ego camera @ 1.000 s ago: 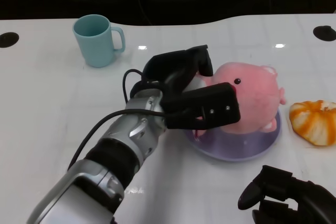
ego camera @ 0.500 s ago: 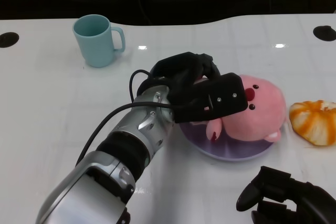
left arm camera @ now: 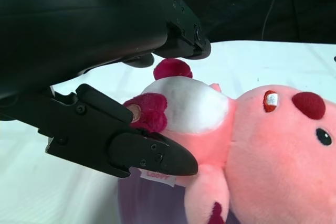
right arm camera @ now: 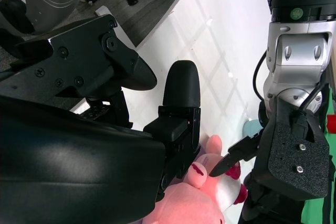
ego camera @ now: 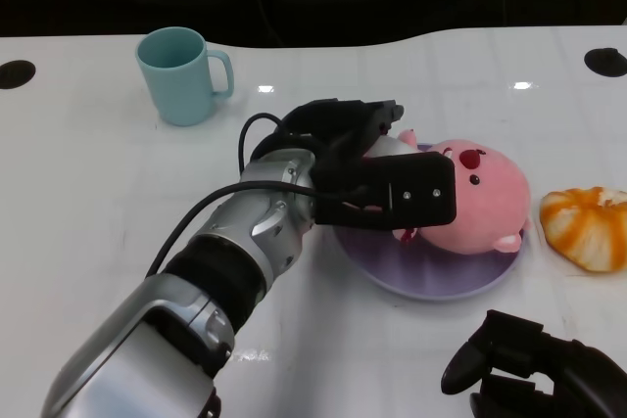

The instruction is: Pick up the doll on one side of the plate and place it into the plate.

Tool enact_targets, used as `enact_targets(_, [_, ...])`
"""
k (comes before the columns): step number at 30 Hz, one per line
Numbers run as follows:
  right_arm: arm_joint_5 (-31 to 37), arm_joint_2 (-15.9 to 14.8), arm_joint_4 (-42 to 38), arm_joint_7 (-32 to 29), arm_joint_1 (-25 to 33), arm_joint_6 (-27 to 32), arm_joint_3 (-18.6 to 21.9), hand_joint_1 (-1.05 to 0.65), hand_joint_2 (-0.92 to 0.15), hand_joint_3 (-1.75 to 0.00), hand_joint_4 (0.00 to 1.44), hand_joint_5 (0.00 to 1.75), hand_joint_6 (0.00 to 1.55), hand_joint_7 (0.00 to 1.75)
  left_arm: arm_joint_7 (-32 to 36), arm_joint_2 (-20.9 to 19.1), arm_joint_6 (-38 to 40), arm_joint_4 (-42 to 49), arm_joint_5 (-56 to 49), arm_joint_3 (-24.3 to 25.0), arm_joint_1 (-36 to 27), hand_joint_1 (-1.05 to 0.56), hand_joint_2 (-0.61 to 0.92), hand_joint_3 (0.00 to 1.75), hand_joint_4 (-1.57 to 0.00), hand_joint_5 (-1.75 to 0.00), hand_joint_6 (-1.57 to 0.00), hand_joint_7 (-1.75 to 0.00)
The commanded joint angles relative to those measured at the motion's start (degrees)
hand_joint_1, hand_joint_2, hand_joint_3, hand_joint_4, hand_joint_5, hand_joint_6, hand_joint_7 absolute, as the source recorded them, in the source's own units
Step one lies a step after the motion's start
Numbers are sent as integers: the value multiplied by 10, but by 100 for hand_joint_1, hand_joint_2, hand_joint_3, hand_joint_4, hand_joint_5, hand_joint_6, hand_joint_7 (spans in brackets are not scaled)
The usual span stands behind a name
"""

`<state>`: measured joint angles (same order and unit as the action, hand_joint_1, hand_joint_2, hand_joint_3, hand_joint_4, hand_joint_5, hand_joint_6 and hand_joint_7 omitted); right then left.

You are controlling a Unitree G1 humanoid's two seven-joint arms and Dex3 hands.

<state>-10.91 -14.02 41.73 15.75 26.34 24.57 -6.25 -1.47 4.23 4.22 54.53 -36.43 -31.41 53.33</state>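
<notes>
The pink plush doll (ego camera: 480,198) lies on its back on the purple plate (ego camera: 441,281), right of the table's middle. My left hand (ego camera: 358,159) is at the doll's left side with its fingers apart. In the left wrist view the upper fingers (left arm camera: 178,30) hang clear above the doll (left arm camera: 252,140), and the thumb (left arm camera: 152,156) touches its dark red paw just over the plate (left arm camera: 152,200). My right hand (ego camera: 534,369) hovers at the front right, fingers curled, holding nothing. The right wrist view shows that hand (right arm camera: 105,156), the doll (right arm camera: 205,203) and the left hand (right arm camera: 294,150) beyond.
A teal mug (ego camera: 181,73) stands at the back left. An orange, tangerine-like object (ego camera: 588,227) lies just right of the plate. Black round fittings (ego camera: 15,72) (ego camera: 605,61) sit at the table's far corners.
The doll rolled face up on the plate. My left hand's fingers have spread off it and drawn slightly left. The right hand stayed put.
</notes>
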Motion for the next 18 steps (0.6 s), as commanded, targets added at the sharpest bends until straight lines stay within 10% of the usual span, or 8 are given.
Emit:
enact_targets(1, [-3,-7,3,2,3,-7,10,-10,-62,-112,65,175,49,144,-25,-23,4,-34,-2,-2,-10,-74,92,20,0,-20,-16,0])
enact_targets(18, [-4,-7,-3,4,-5,-5,14,-9,-62,-112,65,175,49,143,-93,-118,15,-290,23,34,-129,-74,92,17,-2,-21,-14,0])
